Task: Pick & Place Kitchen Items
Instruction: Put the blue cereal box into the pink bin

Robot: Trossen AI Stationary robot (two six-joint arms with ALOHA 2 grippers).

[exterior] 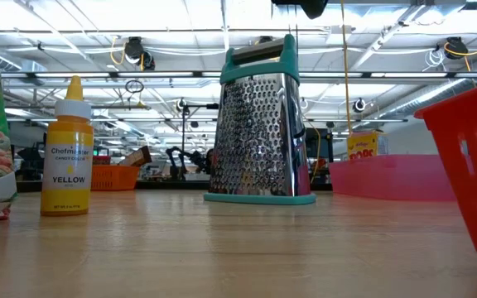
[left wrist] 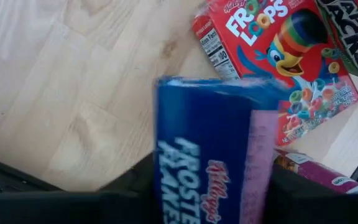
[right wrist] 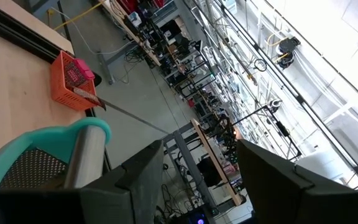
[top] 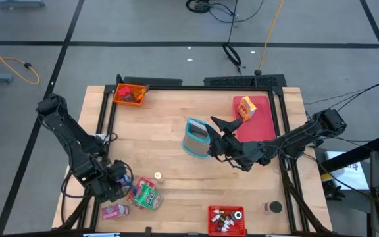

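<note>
Bare table (top: 176,187) lies open in front of the upright grater (top: 196,137); the right pincer (top: 217,133) is raised at its right side, cereal boxes (top: 143,195) cluster well left.

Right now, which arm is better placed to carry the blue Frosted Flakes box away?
Left. The left gripper already has the blue Frosted Flakes box between its fingers, beside the Froot Loops box. The right gripper is far away at the grater.

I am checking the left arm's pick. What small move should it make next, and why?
Probably a short lift straight up: the left gripper seems closed on the blue box, and the red box lies close beside it.
</note>
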